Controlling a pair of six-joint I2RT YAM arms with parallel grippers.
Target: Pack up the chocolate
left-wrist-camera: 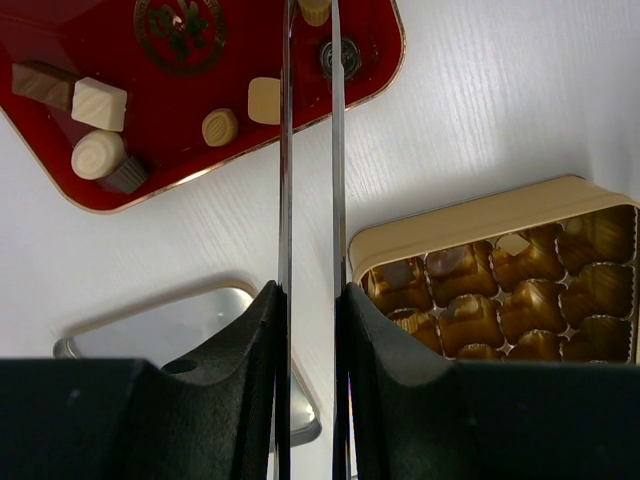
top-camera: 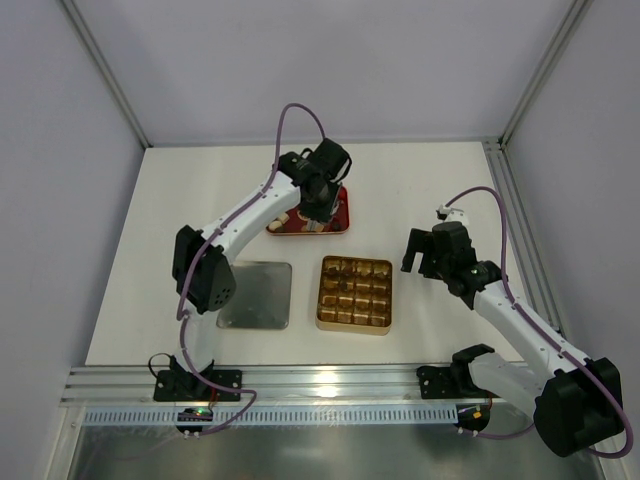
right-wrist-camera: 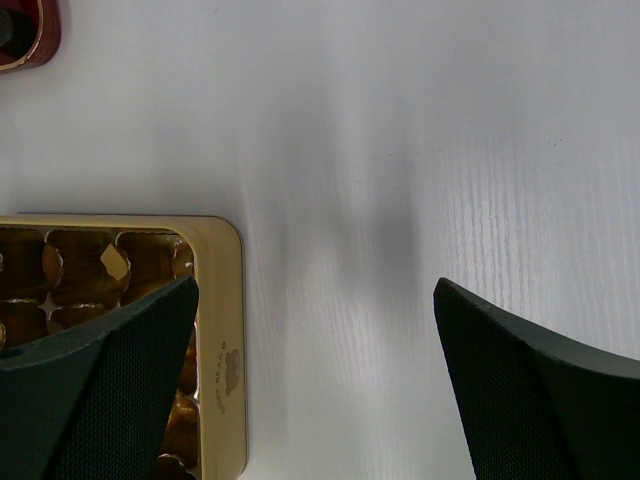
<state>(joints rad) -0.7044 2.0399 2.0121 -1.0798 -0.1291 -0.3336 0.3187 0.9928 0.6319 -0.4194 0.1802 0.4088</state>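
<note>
**Left gripper nips a tan piece over the red tray**

Its thin blades are pinched on the piece. More chocolate lies loose in the tray, and a few sit in the gold tin nearby. The right gripper hangs wide open over the table, just beside the tin

— What sort of place are you working in?
— A robotics lab cell, by the look of it: my left arm and right arm are bolted to an aluminium rail at the edge of a white table
— Anything else?
— Plain grey panels in metal framing wall me in, and purple cables loop off my arms
</note>
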